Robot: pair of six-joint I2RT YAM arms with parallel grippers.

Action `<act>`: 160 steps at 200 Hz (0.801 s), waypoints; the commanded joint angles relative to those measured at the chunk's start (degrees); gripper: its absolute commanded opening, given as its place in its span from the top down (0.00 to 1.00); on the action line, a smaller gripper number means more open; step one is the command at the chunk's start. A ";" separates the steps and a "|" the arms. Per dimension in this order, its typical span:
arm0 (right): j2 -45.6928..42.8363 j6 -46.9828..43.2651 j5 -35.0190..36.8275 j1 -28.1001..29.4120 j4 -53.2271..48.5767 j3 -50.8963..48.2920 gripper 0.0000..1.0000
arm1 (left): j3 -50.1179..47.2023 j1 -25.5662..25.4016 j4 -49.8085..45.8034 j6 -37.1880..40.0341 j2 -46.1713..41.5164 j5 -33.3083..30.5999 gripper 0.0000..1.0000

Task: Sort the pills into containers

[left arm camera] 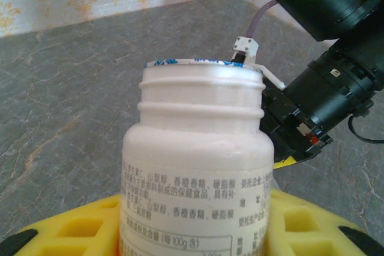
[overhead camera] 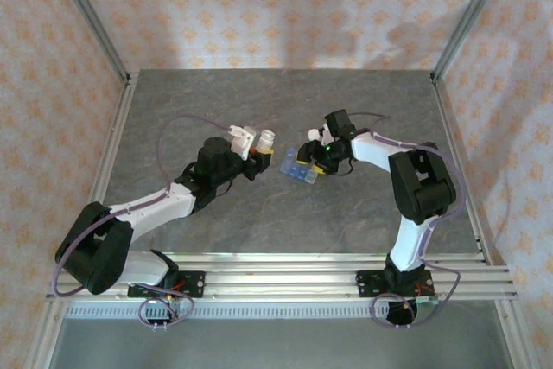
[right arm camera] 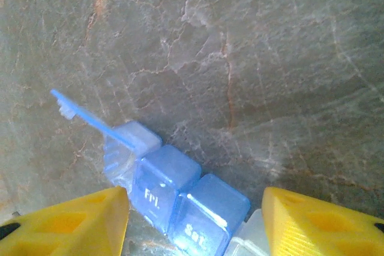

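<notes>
My left gripper [overhead camera: 256, 148] is shut on a white, uncapped pill bottle [overhead camera: 266, 137], held tilted above the table. In the left wrist view the bottle [left arm camera: 201, 166] stands between the yellow fingers [left arm camera: 312, 223] of that gripper [left arm camera: 198, 235], its open mouth facing away. The containers, a blue pill box [overhead camera: 296, 172], lie on the table between the arms. My right gripper [overhead camera: 313, 155] hovers over the box. The right wrist view has the pill box [right arm camera: 174, 190] between the spread fingertips of this gripper [right arm camera: 195, 223], apart from both. Its far compartment's lid [right arm camera: 90, 118] stands open. The pills are hidden.
Grey marbled table [overhead camera: 285, 101] with aluminium rails on the left [overhead camera: 112, 144], right [overhead camera: 458, 153] and near [overhead camera: 285, 270] sides, and patterned walls beyond. The right arm's wrist [left arm camera: 336, 82] sits close behind the bottle. A clear compartment [right arm camera: 252, 241] adjoins the blue ones.
</notes>
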 commanded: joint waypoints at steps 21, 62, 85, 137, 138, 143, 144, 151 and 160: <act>-6.01 -1.76 4.92 0.34 -1.49 -0.27 0.38 | 2.45 -0.61 -1.69 -0.54 1.31 0.21 1.00; -8.18 -8.18 12.52 0.36 -8.01 0.95 0.39 | 4.56 -1.30 -7.61 0.43 1.39 -0.16 1.00; -8.21 -10.63 15.43 0.95 -10.45 1.31 0.39 | 5.97 -1.73 -11.62 0.99 2.04 -0.45 1.00; -8.20 -13.64 21.42 4.37 -12.83 2.28 0.39 | 9.16 -2.23 -18.53 1.39 5.34 0.64 1.00; -8.21 -13.63 21.43 4.39 -12.87 2.28 0.39 | 9.25 -2.26 -18.68 1.39 5.47 0.68 1.00; -8.14 -13.68 21.41 4.45 -12.83 2.28 0.39 | 9.60 -2.32 -19.38 1.39 5.78 0.96 1.00; -8.05 -13.69 21.38 4.47 -12.83 2.28 0.39 | 9.69 -2.30 -19.46 1.39 5.87 0.97 1.00; -7.96 -13.63 21.13 4.49 -12.75 2.17 0.39 | 10.13 -2.41 -20.40 1.39 6.31 1.38 1.00; -7.82 -13.70 20.87 4.56 -12.66 2.14 0.39 | 10.73 -2.40 -21.71 1.36 6.93 1.86 1.00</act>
